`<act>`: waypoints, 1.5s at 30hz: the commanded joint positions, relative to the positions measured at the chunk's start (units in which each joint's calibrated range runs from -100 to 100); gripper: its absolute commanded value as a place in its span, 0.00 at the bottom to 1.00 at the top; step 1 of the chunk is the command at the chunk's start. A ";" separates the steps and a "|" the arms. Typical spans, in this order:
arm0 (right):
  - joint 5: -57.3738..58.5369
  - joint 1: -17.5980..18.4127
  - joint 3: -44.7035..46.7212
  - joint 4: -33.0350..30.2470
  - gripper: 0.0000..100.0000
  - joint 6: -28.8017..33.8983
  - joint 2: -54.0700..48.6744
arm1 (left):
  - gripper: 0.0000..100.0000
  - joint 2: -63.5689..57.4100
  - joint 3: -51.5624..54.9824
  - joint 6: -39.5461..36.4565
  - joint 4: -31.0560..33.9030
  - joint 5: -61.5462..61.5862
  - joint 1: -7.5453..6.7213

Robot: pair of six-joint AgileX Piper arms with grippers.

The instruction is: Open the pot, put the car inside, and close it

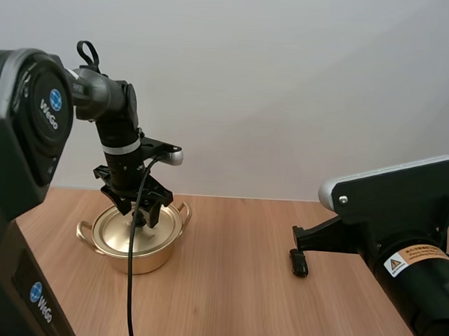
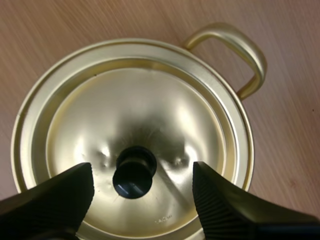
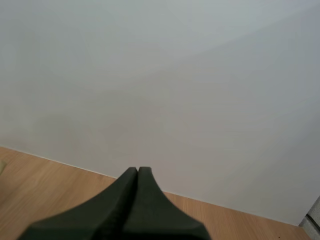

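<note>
L tool (image 2: 142, 174) astride lid knob (image 2: 134, 172)

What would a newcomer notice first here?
The gold pot, lid on, at the left of the table. The open left tool hangs right over it, fingers either side of the black knob without touching it. The right tool sits shut at the right side, away from the pot.

table (image 1: 240, 297): under the pot, running out to its right and front
pot (image 1: 138, 255): on the table
lid (image 1: 123, 229): on the pot
knob (image 2: 134, 171): mid-lid
left gripper (image 1: 140, 215): just above the pot, a finger on either side of the knob, not touching it
right gripper (image 1: 300, 262): well right of the pot
</note>
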 commanded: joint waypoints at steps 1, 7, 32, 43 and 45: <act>0.06 0.02 -0.02 0.03 0.00 -0.04 -0.06 | 0.84 0.01 0.01 0.08 0.02 0.14 0.03; 0.06 0.02 -0.02 0.03 0.00 -0.04 -0.06 | 0.13 0.01 0.01 0.08 1.33 0.36 0.03; 1.03 0.02 -0.02 -3.30 0.00 -2.71 11.03 | 0.00 -46.63 -19.40 1.08 -21.07 -35.64 2.05; 4.61 -1.25 -5.60 -0.91 0.00 -8.45 49.27 | 0.00 -57.41 -20.19 -0.25 -23.76 -39.02 2.05; 9.41 -1.25 -9.48 -0.36 0.00 -6.76 55.01 | 0.00 -57.41 -20.19 -0.25 -23.48 -35.60 2.05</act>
